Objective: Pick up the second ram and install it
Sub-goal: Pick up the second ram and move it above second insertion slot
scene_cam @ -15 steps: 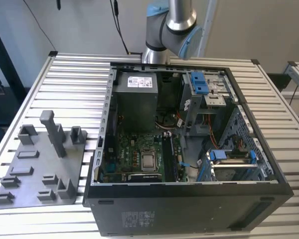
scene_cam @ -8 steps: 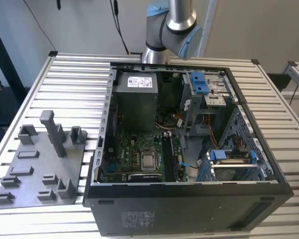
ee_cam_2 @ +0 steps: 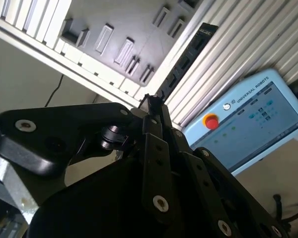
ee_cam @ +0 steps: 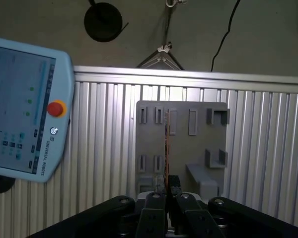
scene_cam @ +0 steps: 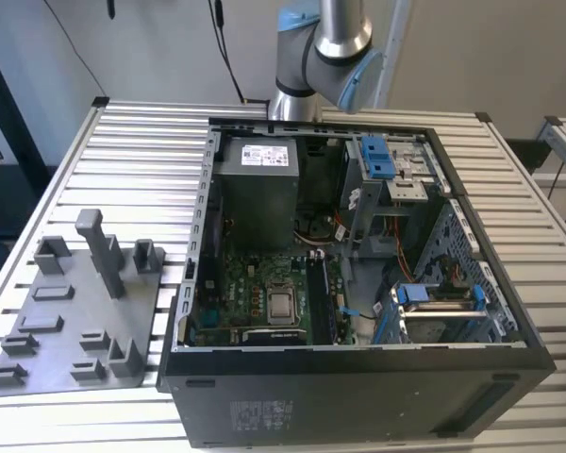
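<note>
The second ram (ee_cam_2: pixel 186 54) was a dark, narrow strip in the second wrist view, its near end hidden between the fingers of the tool (ee_cam_2: pixel 151 105). In the first wrist view the second ram (ee_cam: pixel 166 144) appeared edge-on, a thin line that was hard to make out, standing straight out from the tool (ee_cam: pixel 167 187). The tool was clenched on that near end, and the rest of the board jutted free beyond its tips. Farther out past the board lay the grey tray (ee_cam: pixel 181 148) on the slatted worktop (ee_cam: pixel 104 144), its moulded pockets facing the tool. A teach pendant (ee_cam: pixel 22 119) sat by the worktop's edge. In the exterior view the arm (scene_cam: pixel 325 52) was cut off at the frame's edge. The open computer case (scene_cam: pixel 358 387) held a motherboard (scene_cam: pixel 264 297), a power supply (scene_cam: pixel 255 189) and blue-latched drive cages (scene_cam: pixel 382 160).
</note>
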Robot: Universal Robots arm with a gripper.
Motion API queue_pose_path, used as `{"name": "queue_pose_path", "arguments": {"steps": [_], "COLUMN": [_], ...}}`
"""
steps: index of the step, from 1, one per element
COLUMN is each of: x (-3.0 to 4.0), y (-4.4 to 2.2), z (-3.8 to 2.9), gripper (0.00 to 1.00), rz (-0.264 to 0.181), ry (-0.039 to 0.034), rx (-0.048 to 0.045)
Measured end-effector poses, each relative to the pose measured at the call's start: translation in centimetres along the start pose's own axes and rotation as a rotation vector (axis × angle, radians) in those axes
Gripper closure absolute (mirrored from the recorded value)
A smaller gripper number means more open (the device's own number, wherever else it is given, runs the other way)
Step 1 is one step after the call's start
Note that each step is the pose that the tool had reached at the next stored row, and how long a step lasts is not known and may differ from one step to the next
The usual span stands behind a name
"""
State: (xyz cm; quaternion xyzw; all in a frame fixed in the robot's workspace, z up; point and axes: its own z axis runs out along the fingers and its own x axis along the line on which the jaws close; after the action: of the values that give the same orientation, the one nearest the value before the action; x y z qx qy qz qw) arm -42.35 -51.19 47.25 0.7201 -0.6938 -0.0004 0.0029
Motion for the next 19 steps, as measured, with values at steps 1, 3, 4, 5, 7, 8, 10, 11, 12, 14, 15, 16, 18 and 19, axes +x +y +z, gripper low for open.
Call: {"name": "queue_pose_path", "arguments": {"steps": [1,3,4,5,7,8,10,11,12,14,15,16,18,19], "x": [0.00,0.00,0.00,0.00,0.00,0.00,0.00,0.00,0.00,0.01,0.00,0.02,0.03,0.04], "y": [0.00,0.00,0.00,0.00,0.00,0.00,0.01,0.00,0.00,0.01,0.00,-0.08,-0.59,-1.01], "z": [-0.09,-0.27,-0.36,-0.45,-0.63,-0.74,-0.92,-0.98,-1.03,-1.03,-1.03,-1.03,-1.03,-1.04], "gripper": [0.86,0.86,0.86,0.86,0.86,0.86,0.86,0.86,0.86,0.86,0.86,0.86,0.86,0.86], "rz": [0.000,0.000,0.000,0.000,0.000,0.000,0.000,0.000,0.000,0.000,0.000,0.000,0.000,0.000], "ry": [-0.0001,0.0000,0.0000,0.0000,0.0000,0.0000,0.0000,0.0000,0.0000,-0.0009,-0.0010,-0.0009,-0.0009,-0.0008], "rx": [0.0001,0.0001,0.0000,0.0001,0.0001,0.0001,0.0001,0.0001,0.0000,0.0002,0.0002,0.0002,0.0001,0.0001]}}
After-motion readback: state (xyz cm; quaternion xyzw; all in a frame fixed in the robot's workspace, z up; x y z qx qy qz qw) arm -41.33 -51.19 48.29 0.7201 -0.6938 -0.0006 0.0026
